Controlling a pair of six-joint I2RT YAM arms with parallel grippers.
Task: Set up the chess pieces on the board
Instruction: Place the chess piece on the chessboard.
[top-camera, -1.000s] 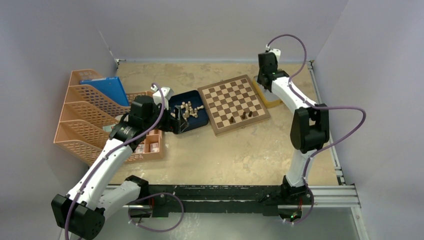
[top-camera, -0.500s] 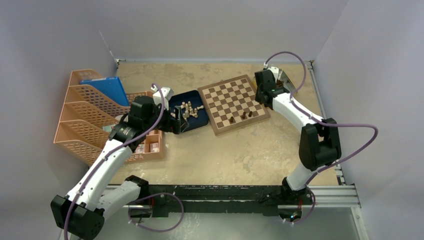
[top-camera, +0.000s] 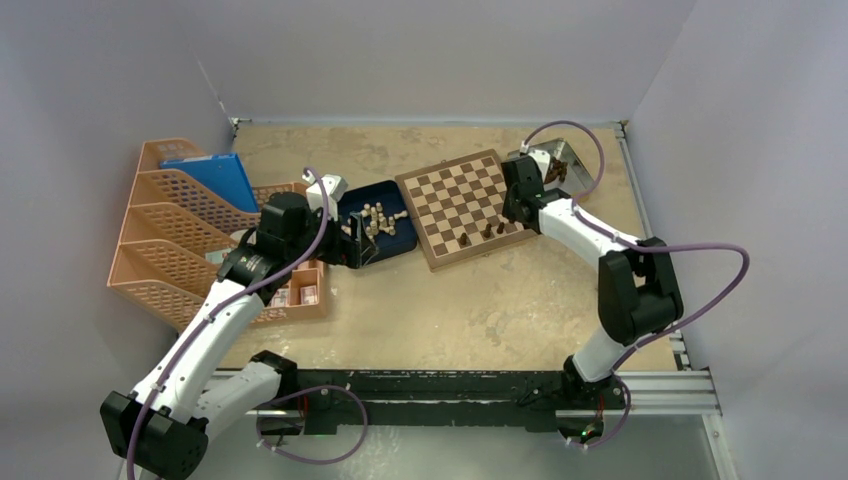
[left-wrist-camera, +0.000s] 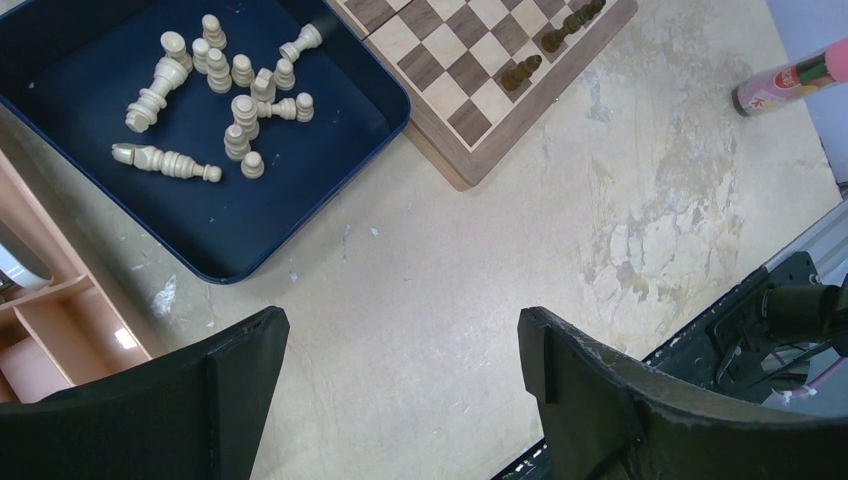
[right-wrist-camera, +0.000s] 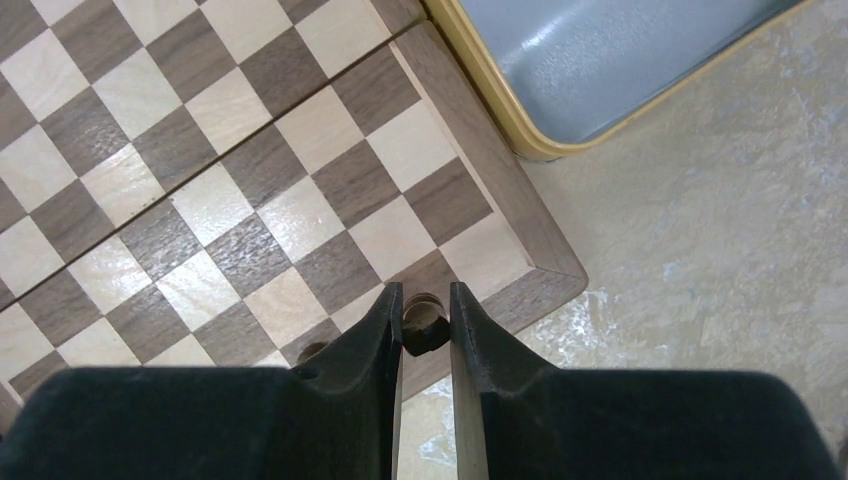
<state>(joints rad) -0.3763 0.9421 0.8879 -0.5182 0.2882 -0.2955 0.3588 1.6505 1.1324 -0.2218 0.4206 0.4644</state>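
A tan, mottled surface (top-camera: 480, 300) is seen from above, walled in pale grey, with two white-and-black robot arms reaching in from its near edge. A square wooden chessboard (top-camera: 462, 205) lies near the middle, turned slightly askew.

The right arm (top-camera: 600, 235) bends across to the board's near right corner. Its wrist camera shows the right jaws closed on a small dark chess piece (right-wrist-camera: 425, 325), pinched between two black fingers (right-wrist-camera: 365, 340) above the corner squares. Whether the piece touches the wood cannot be told. From above, three dark pieces (top-camera: 488, 231) stand in a short row along the board's near edge. Just beside the board's right edge lies a shallow grey yellow-rimmed tray (right-wrist-camera: 600, 60). Dark shapes lie inside it.

Just left of the board sits a dark blue tray (left-wrist-camera: 300, 190) holding a jumble of cream chess pieces (left-wrist-camera: 240, 100), some upright and some lying down. The left arm (top-camera: 215, 310) reaches to the tray's near side. The left jaws stand wide apart with nothing between them, above bare surface in front of the tray.

Orange mesh file racks (top-camera: 165, 240) line the left side, and one of them holds a blue folder (top-camera: 212, 175).
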